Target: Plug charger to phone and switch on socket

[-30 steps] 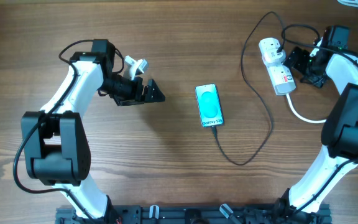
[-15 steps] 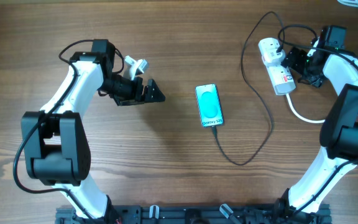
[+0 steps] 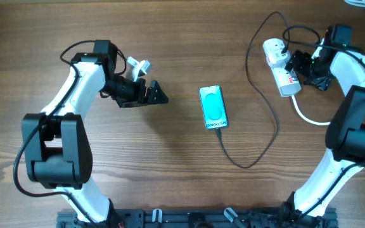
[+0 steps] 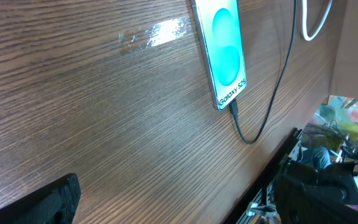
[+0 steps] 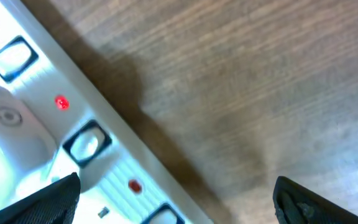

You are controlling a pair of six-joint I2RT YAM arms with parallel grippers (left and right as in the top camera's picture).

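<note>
The phone [image 3: 213,107] lies flat mid-table, its teal screen lit. The charger [image 3: 268,136], a thin black cable, runs from the phone's near end in a loop up to the socket [image 3: 282,79], a white strip at the far right. In the left wrist view the connector [image 4: 234,107] sits in the phone [image 4: 225,53]. My right gripper [image 3: 298,66] hovers open at the socket's right edge. In its wrist view, one finger is over the socket [image 5: 48,146], near a rocker switch [image 5: 87,142] and a red light [image 5: 61,102]. My left gripper [image 3: 158,94] is open, left of the phone, holding nothing.
A thick white cord [image 3: 309,117] curves from the socket under the right forearm. A white plug block [image 3: 274,48] sits on the socket's far end. The rail [image 3: 189,218] runs along the near table edge.
My right gripper has shifted a little left, closer over the socket. The left arm, phone and cable have not moved.
</note>
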